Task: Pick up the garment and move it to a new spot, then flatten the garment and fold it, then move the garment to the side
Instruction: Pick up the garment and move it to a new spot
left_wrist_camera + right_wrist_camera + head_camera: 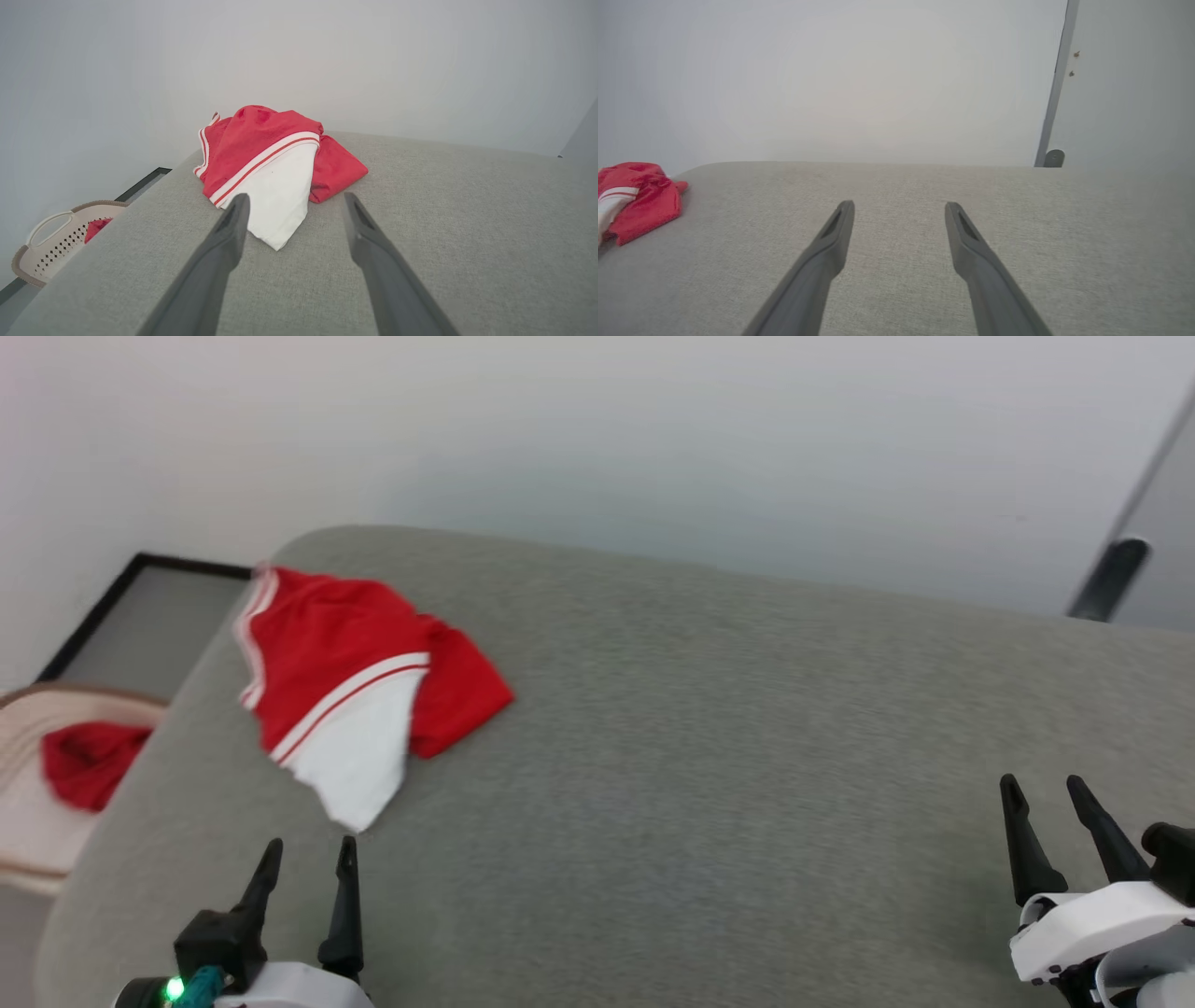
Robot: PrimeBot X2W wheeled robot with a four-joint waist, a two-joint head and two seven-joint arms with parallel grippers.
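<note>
The red garment [350, 677] lies crumpled near the far left corner of the grey padded surface [728, 765], its white panel pointing toward me and striped trim along its left edge. In the left wrist view the garment [268, 161] sits just beyond my fingers. My left gripper [308, 854] is open and empty, a short way in front of the white panel's tip. My right gripper [1046, 789] is open and empty at the lower right, far from the garment [637, 200], which lies at the left edge of the right wrist view.
A pale laundry basket [33, 821] holding another red cloth [89, 761] stands on the floor left of the surface. A dark-framed panel [140, 616] lies behind it. A white wall rises close beyond the far edge. A door frame with a stopper [1052, 156] is at the right.
</note>
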